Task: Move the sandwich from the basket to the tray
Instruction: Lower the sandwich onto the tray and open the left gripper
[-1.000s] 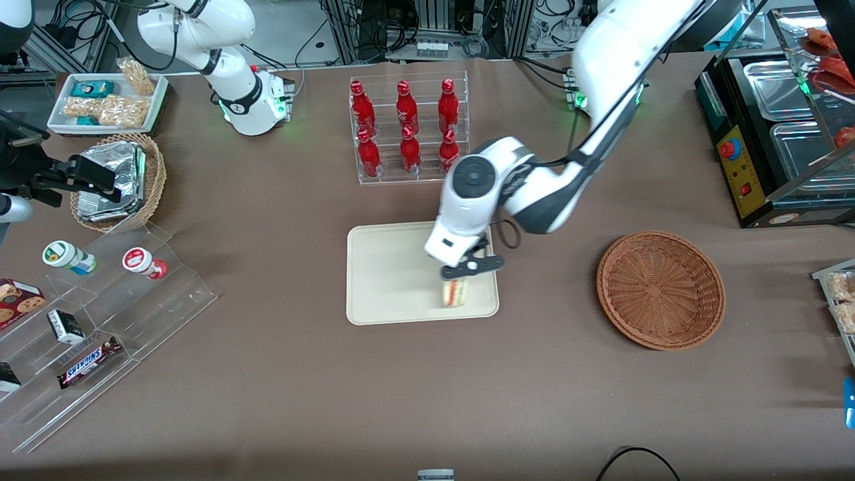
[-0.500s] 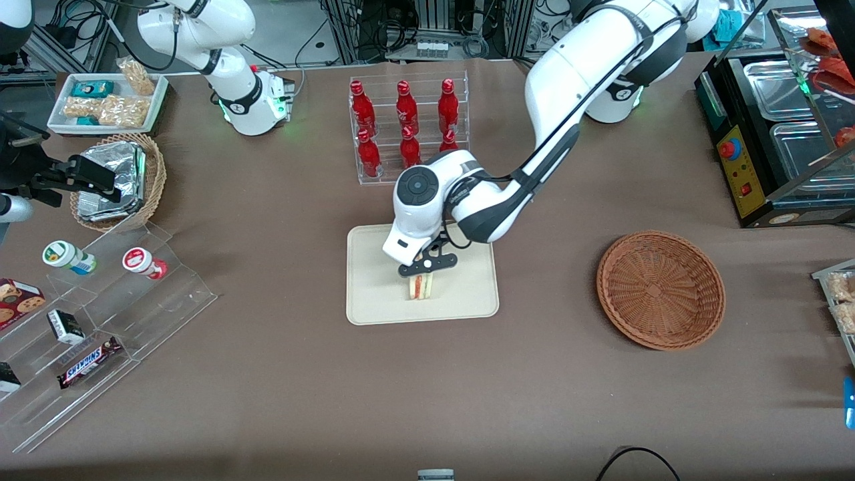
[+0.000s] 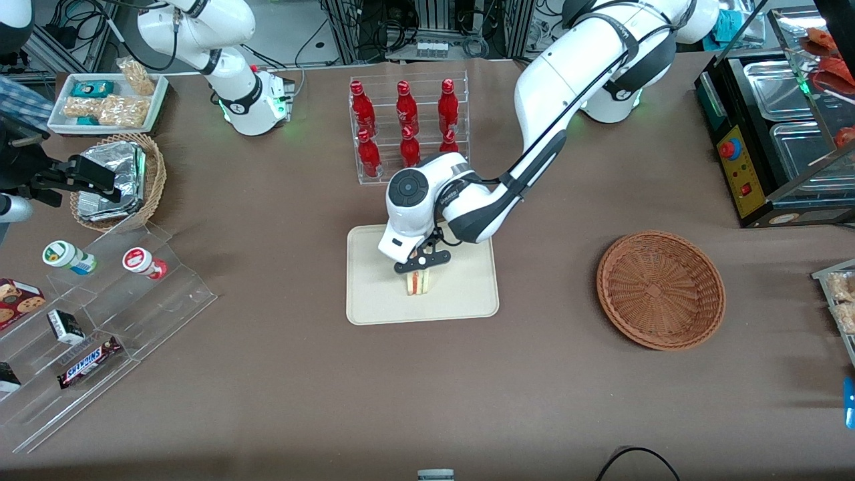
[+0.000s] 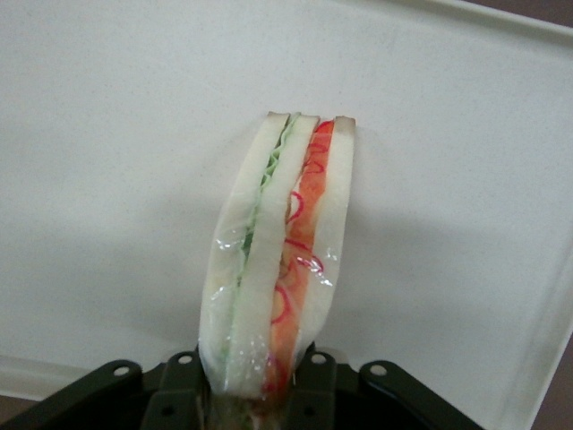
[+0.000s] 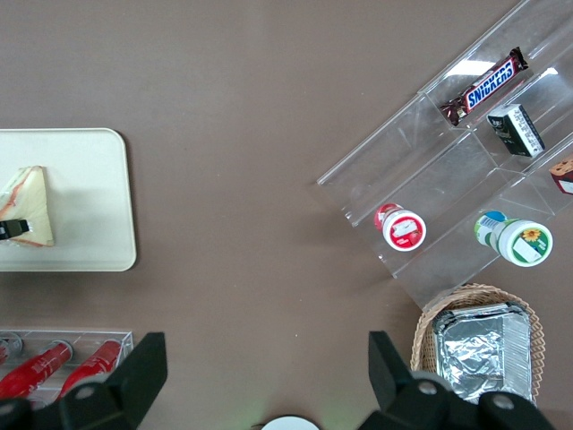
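The sandwich (image 3: 417,283), a wedge of pale bread with red-orange and green filling in clear wrap, stands on edge over the middle of the cream tray (image 3: 374,297). My gripper (image 3: 421,263) is right above it, shut on its upper end. The wrist view shows the sandwich (image 4: 277,251) pinched between the black fingers (image 4: 324,381), with the tray surface (image 4: 107,179) close beneath; whether it touches the tray I cannot tell. The reddish-brown basket (image 3: 660,289) lies toward the working arm's end of the table with nothing in it. The parked arm's view also shows the sandwich (image 5: 27,219) on the tray (image 5: 89,197).
A clear rack of red bottles (image 3: 407,130) stands just farther from the camera than the tray. Toward the parked arm's end are a tan basket of foil packets (image 3: 120,180), a white tray of snack bags (image 3: 107,100) and a stepped acrylic shelf (image 3: 100,314). A food warmer (image 3: 781,133) sits at the working arm's end.
My gripper carried the sandwich from the tray's edge nearest the basket to the tray's middle, then slowed and settled a little lower.
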Robot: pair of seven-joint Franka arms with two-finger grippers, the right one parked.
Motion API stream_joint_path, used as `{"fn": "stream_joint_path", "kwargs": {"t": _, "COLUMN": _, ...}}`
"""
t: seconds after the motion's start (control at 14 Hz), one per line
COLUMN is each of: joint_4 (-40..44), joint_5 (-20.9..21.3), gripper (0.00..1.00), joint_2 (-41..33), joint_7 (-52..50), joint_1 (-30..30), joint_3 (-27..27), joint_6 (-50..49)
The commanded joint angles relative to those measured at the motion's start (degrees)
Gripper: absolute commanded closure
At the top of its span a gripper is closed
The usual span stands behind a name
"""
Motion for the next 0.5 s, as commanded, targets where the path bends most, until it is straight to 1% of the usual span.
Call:
{"fn": "stream_joint_path", "kwargs": {"t": 0.0, "joint_4": 2.1, "joint_5": 1.1, "gripper": 0.0, "joint_2": -0.1, "joint_7": -3.1, "joint_1": -0.8, "joint_3": 0.6, "joint_6": -0.8}}
{"fn": "stream_joint_path", "kwargs": {"t": 0.21, "joint_4": 1.3, "joint_5": 1.4, "gripper": 0.0, "joint_2": -4.7, "joint_7": -2.8, "joint_1": -0.8, "joint_3": 0.6, "joint_6": -2.2}}
{"fn": "stream_joint_path", "kwargs": {"t": 0.43, "joint_4": 1.3, "joint_5": 1.3, "gripper": 0.0, "joint_2": -10.5, "joint_7": -2.0, "joint_1": 0.0, "joint_3": 0.6, "joint_6": -9.4}}
